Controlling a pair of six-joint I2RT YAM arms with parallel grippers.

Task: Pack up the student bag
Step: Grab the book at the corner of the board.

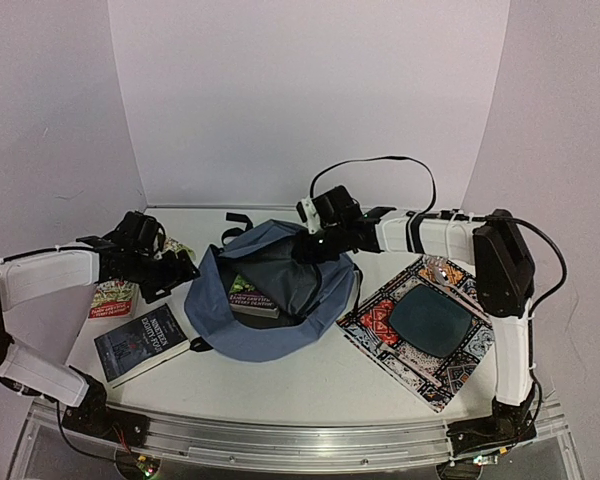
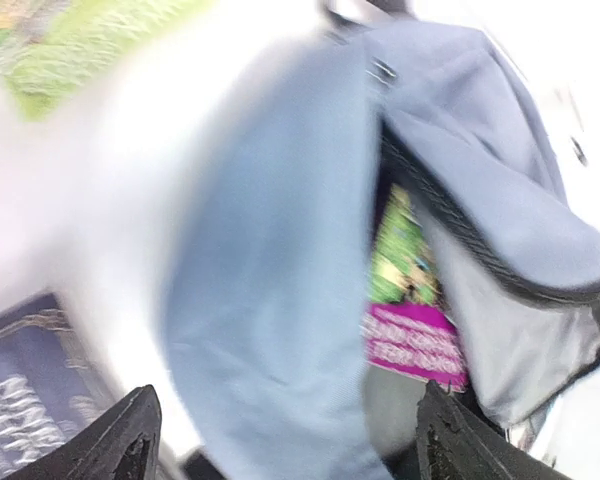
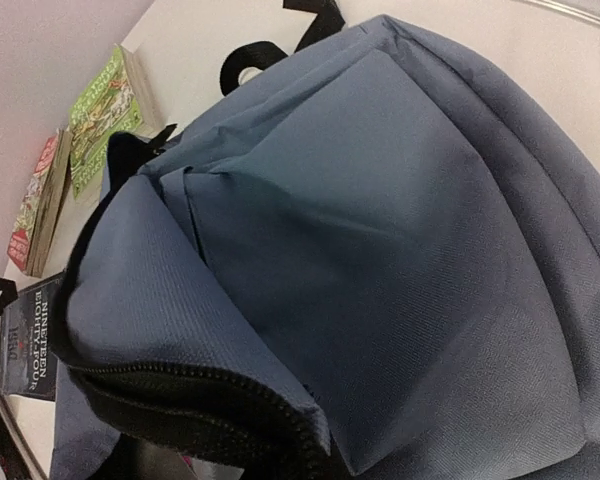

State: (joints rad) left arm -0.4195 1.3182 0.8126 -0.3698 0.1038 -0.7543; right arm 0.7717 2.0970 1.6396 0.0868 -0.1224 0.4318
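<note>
The slate-blue student bag [image 1: 300,300] lies open in the middle of the table. A book with a green and magenta cover [image 1: 252,292] lies inside its mouth, and also shows in the left wrist view [image 2: 412,310]. My left gripper [image 1: 180,272] is open and empty, just left of the bag; its fingertips [image 2: 130,440] frame the bag's front panel [image 2: 270,280]. My right gripper [image 1: 308,250] is at the bag's upper flap and holds it raised. In the right wrist view the bag's fabric [image 3: 380,230] fills the frame and hides the fingers.
A dark blue book [image 1: 140,343] lies at the front left, a red book [image 1: 113,298] and a green book [image 1: 183,247] behind it. A patterned mat [image 1: 380,322] with a dark slab [image 1: 430,320] lies on the right. A clear plastic item [image 1: 445,268] sits at its far corner.
</note>
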